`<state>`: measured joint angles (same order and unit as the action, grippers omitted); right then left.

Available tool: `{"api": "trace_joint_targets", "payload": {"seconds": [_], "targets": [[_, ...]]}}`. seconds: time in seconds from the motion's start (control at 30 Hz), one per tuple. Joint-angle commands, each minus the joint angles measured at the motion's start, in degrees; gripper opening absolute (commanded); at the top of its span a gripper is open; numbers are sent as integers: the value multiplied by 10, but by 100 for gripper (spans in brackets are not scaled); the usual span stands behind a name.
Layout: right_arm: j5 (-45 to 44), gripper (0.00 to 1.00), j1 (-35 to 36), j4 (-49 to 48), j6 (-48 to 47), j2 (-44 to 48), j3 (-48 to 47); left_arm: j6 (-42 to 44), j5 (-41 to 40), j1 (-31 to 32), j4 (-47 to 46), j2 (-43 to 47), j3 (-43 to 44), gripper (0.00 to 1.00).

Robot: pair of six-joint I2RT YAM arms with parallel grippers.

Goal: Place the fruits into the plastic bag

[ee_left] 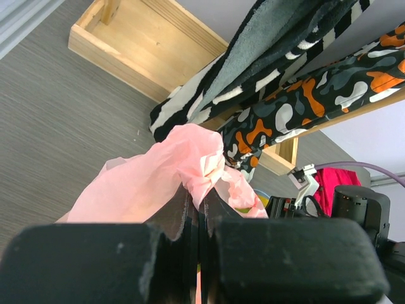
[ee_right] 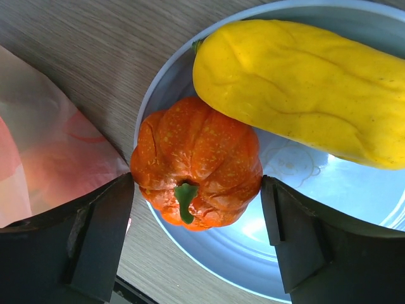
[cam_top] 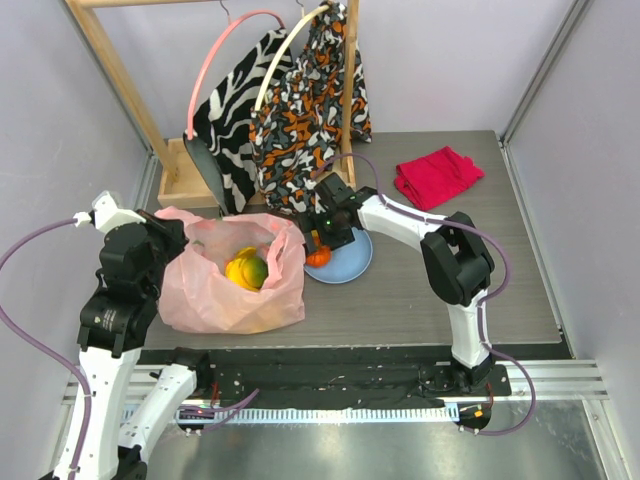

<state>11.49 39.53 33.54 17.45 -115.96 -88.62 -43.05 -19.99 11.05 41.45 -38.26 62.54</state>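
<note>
R gripper straddles orange on blue plate.

The plastic bag, thin, crinkly and pale pink with darker prints, slumps open on the tabletop. A gathered fold of its rim is pinched in the closed left gripper, and the rest spreads out beyond it. Inside lie yellow and green-yellow fruits. A round, ribbed orange fruit with a green stem sits between the spread fingers of the right gripper, resting on the blue plate. A long, lumpy yellow fruit lies just beyond it, touching it.
</note>
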Motion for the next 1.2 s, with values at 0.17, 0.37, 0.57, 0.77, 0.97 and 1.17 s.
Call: {"api": "trace_joint_targets", "payload": {"seconds": [0.17,0.37,0.57,0.77,0.97,1.17], "targets": [[4,64,4,14,-15,-11,-29,5,-18,-3,-8,-1,14,0],[3,34,2,15,-22,12,-20,7,-19,-4,-11,-6,16,0],[-1,19,1,4,-38,74,15,6,-17,-3,-16,-8,16,0],[-50,18,-13,0,-40,148,75,7,-15,-3,-20,-8,14,0],[-71,18,-52,-1,-40,216,130,8,-14,-3,-23,-9,13,0],[-52,17,-97,-9,-39,260,110,8,-8,-3,-27,-12,13,0]]}}
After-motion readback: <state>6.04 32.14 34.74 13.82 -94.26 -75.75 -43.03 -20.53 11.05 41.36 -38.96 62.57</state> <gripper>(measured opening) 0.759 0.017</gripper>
